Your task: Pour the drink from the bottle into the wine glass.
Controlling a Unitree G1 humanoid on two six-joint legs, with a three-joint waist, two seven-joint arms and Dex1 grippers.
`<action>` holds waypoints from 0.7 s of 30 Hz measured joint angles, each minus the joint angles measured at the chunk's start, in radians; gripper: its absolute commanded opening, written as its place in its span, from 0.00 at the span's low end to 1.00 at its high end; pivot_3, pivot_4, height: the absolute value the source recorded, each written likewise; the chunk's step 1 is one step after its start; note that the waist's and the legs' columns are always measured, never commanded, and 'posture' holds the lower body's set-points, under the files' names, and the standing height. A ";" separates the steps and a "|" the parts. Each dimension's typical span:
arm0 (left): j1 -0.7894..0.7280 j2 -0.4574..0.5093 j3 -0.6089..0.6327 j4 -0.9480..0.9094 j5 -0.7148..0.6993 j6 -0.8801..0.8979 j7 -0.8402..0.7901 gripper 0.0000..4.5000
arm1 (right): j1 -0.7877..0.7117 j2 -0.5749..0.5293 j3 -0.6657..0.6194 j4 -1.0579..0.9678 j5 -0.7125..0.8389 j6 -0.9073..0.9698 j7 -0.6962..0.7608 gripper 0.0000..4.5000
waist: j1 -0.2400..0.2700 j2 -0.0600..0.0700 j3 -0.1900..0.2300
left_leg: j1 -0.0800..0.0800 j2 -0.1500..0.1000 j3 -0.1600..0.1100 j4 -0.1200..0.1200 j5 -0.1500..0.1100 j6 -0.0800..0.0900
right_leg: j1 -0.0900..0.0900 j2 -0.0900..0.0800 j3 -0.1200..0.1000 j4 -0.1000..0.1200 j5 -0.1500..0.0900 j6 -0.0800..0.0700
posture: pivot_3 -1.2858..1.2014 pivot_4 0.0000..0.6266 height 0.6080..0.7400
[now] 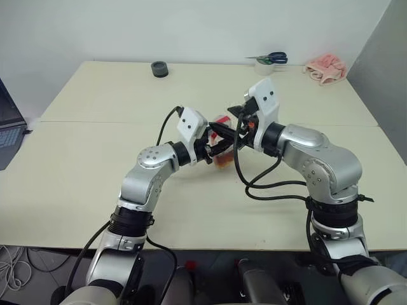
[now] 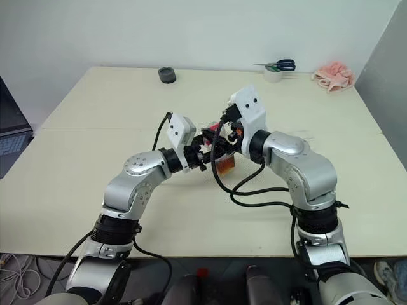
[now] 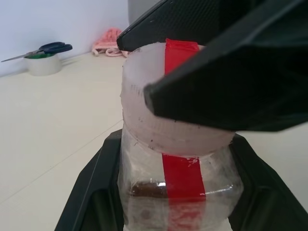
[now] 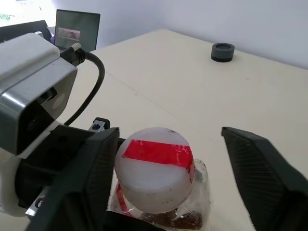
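While the left gripper holds the bottle upright above the table, jaws clamped on its body, the right gripper straddles the white cap. One right finger touches the cap; the other stands apart. Reddish-brown drink sits low in the bottle.

head stereo looks down over table; both wrist cams sit close on bottle from opposite sides, sharing its cap
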 measured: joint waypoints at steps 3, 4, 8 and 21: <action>-0.001 0.000 0.002 0.000 0.000 0.000 0.001 0.48 | -0.001 0.003 0.000 -0.001 0.015 0.001 -0.006 0.40 | 0.000 0.000 0.000 | 0.000 0.000 0.000 0.000 0.000 0.000 | 0.000 0.000 0.000 0.000 0.000 0.000 | 0.52 0.24 1.00; -0.001 0.000 0.002 0.000 0.000 0.000 0.001 0.48 | -0.002 0.003 0.001 -0.001 0.016 0.001 -0.007 0.40 | 0.000 0.000 0.000 | 0.000 0.000 0.000 0.000 0.000 0.000 | 0.000 0.000 0.000 0.000 0.000 0.000 | 0.52 0.24 1.00; -0.003 0.000 0.004 0.000 0.000 0.000 0.002 0.48 | -0.008 -0.002 0.006 0.002 0.016 0.001 -0.009 0.40 | 0.000 0.000 0.000 | 0.000 0.000 0.000 0.000 0.000 0.000 | 0.000 0.000 0.000 0.000 -0.002 0.004 | 0.52 0.24 1.00; -0.020 0.005 -0.004 0.012 0.000 0.007 -0.020 0.48 | -0.316 -0.226 0.164 0.761 -0.001 -0.611 0.797 0.40 | -0.006 0.000 0.000 | 0.000 0.000 0.001 -0.001 0.000 0.000 | 0.001 0.000 0.000 -0.002 -0.002 0.003 | 0.52 0.24 1.00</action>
